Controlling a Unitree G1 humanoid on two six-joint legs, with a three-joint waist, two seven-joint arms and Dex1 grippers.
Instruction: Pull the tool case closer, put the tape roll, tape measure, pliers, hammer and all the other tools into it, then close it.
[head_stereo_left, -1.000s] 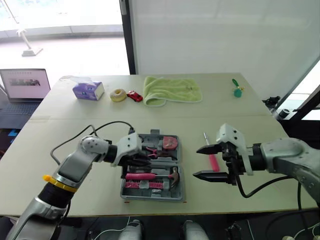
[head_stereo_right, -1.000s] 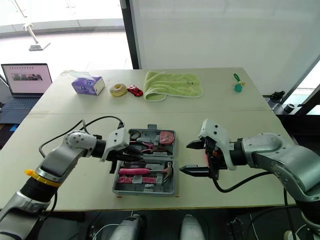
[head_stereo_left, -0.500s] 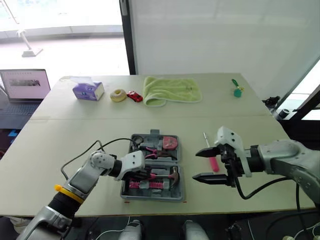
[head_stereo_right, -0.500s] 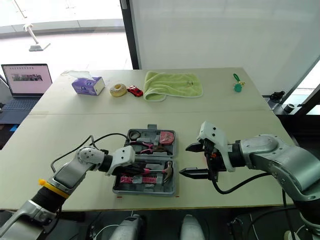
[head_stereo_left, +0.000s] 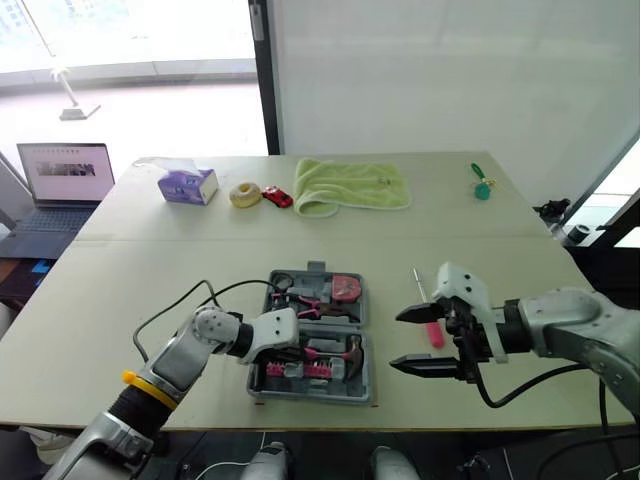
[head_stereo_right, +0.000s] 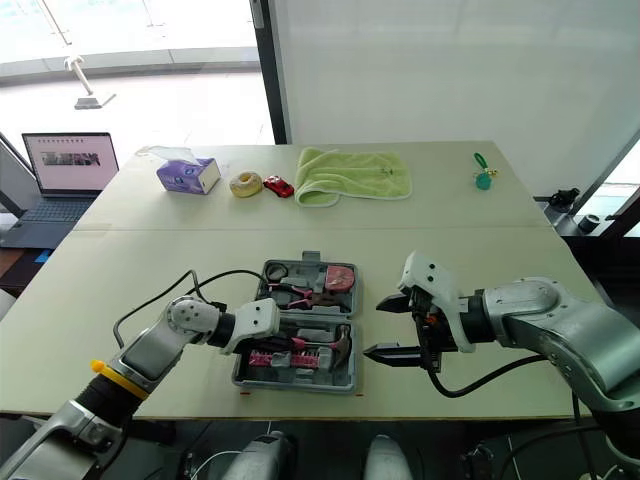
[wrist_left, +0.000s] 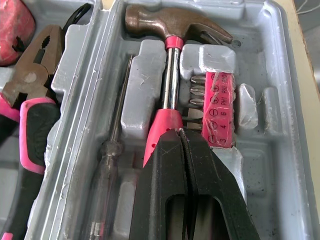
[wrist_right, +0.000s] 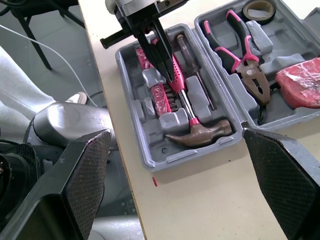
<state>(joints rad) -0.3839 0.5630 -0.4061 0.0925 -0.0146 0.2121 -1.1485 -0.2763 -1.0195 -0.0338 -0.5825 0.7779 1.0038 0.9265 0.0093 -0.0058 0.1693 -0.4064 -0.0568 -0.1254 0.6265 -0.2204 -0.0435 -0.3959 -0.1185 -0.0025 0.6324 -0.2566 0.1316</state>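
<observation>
The grey tool case (head_stereo_left: 359, 379) lies open in the middle of the table. Its far half holds pink-handled pliers (wrist_left: 30, 90), a red tape measure (head_stereo_left: 343, 287) and a black tape roll (wrist_right: 258, 8). The near half holds the hammer (wrist_left: 170, 75), a clear-handled screwdriver (wrist_left: 107, 165) and a pink bit holder (wrist_left: 220, 107). My left gripper (wrist_left: 182, 145) is shut, its tips resting on the hammer's pink handle. A pink-handled screwdriver (head_stereo_left: 435, 335) lies on the table right of the case. My right gripper (head_stereo_left: 397, 340) stands wide open just beside it, holding nothing.
Along the table's far side lie a purple tissue box (head_stereo_left: 187, 185), a yellow ring (head_stereo_left: 244, 193), a red toy car (head_stereo_left: 277, 197), a green towel (head_stereo_left: 350, 186) and a small green object (head_stereo_left: 481, 184). A laptop (head_stereo_left: 65, 175) sits off the table's left. My left arm's cable (head_stereo_left: 200, 295) loops over the tabletop.
My left gripper slid from the case's middle down onto the hammer's handle in the near half. The right gripper has barely moved. The camera shifted a little.
</observation>
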